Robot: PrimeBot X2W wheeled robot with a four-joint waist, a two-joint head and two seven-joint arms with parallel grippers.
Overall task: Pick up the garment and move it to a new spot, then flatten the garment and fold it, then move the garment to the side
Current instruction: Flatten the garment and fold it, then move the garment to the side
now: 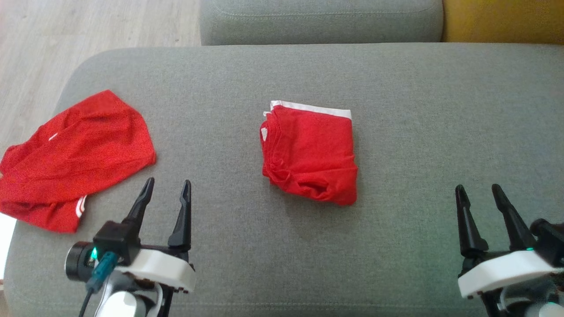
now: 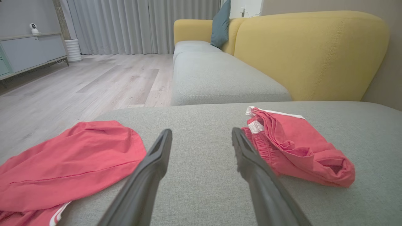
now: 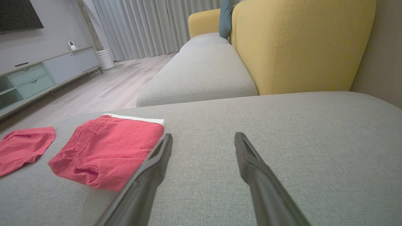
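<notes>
**Clerk:** Item one, the task's thing: where is it entered?

**Checker:** The folded garment point(image 1: 309, 154), red with a white band, is entered at the middle of the grey cushion point(image 1: 418, 132). It lies ahead of both grippers and between them, and nothing touches it.

**Clerk:** Outline and long axis?

**Checker:** A nearly square outline is recorded. The slightly longer side is taken to run away from the robot. The white band is placed at the far edge and the bunched folds at the near edge.

**Clerk:** Bearing from each hand?

**Checker:** From the left gripper point(image 1: 168, 181) it is placed ahead and to the right. From the right gripper point(image 1: 477, 186) it is placed ahead and to the left. The left is judged a little nearer, but the difference is slight.

**Clerk:** State of the hands?

**Checker:** Both are listed with fingers spread wide and nothing held. Both are positioned low at the cushion's near edge. Whether the cushion is touched cannot be told.

**Clerk:** Other stock?

**Checker:** A loose garment point(image 1: 75, 158), red and rumpled, is entered at the cushion's left end. It lies just beside the left gripper and well apart from the folded garment.

**Clerk:** Step in hand?

**Checker:** Folding is judged done, and the shift to the side is judged outstanding. Which side is meant cannot be told, though the left end is noted as taken by the loose garment.
</notes>
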